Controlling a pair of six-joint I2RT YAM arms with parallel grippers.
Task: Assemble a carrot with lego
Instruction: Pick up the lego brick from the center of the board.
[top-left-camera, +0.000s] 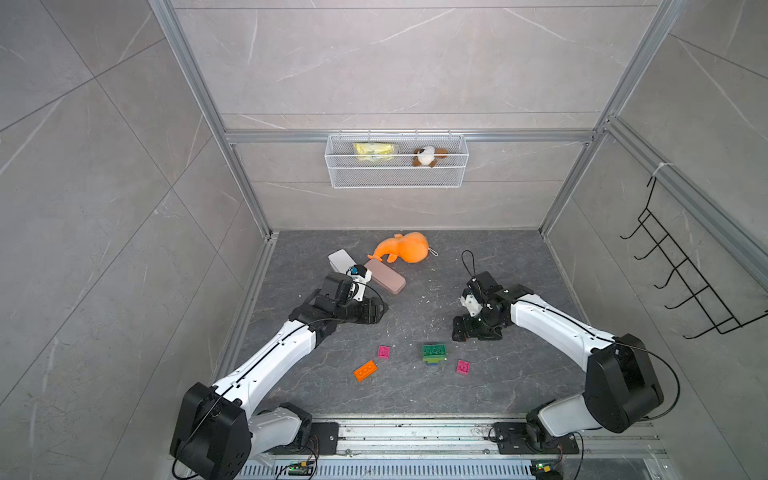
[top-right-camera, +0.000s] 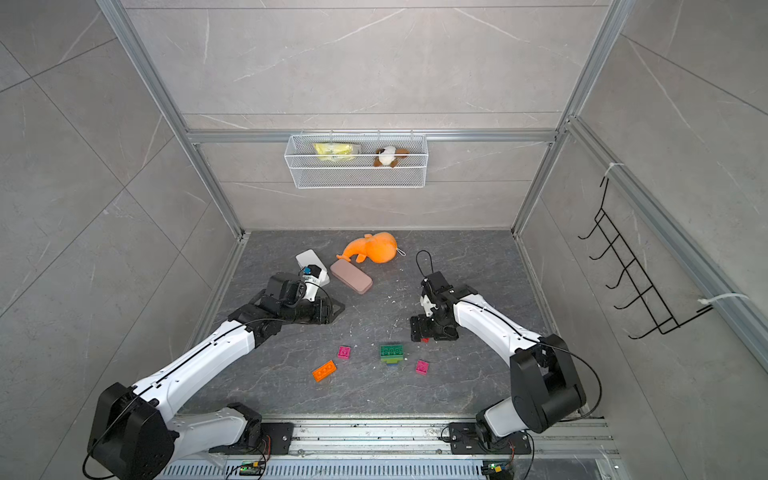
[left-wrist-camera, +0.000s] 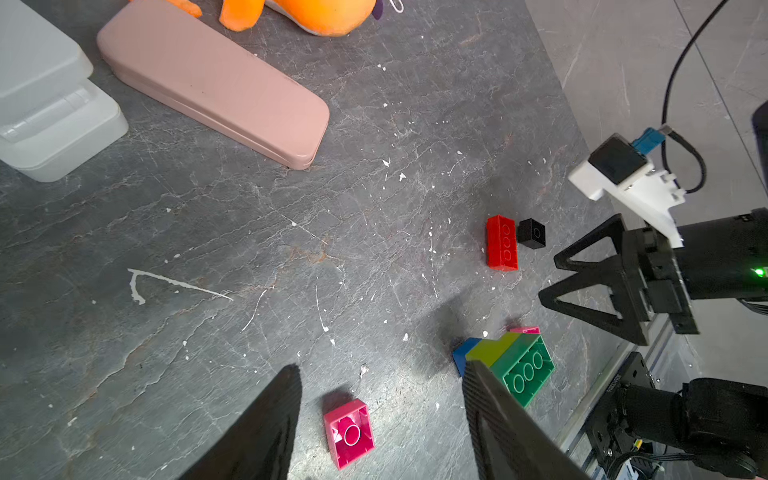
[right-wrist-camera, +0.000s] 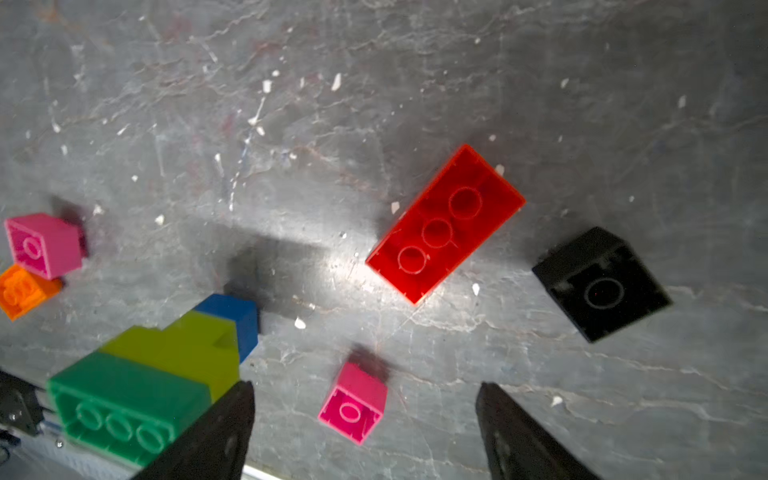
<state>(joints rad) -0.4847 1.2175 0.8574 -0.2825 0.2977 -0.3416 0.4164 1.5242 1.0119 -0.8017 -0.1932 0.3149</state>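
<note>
Progress looks partial. Near centre on the counter (top-left-camera: 415, 395), the carrot (top-left-camera: 434, 354) is only a blue, lime and dark green stack, with the orange brick (top-left-camera: 365, 370) and two pink bricks (top-left-camera: 384, 352) loose alongside. Farther off, the red brick (right-wrist-camera: 445, 224) and black brick (right-wrist-camera: 601, 284) lie unused by the right end effector (left-wrist-camera: 548, 278), which is spread and empty. The left end effector (left-wrist-camera: 380, 370) is likewise spread and empty.

we were looking into a robot lab test cell: grey stone-look panels (top-left-camera: 374, 62) on an aluminium frame (top-left-camera: 270, 136) boxed in a scuffed dark floor (top-left-camera: 415, 299), a left arm (top-left-camera: 270, 357) and a right arm (top-left-camera: 552, 320) sat bolted to a metal rail (top-left-camera: 415, 436), and a wire basket (top-left-camera: 397, 178) and hook rack (top-left-camera: 681, 266) hung on the walls.
</note>
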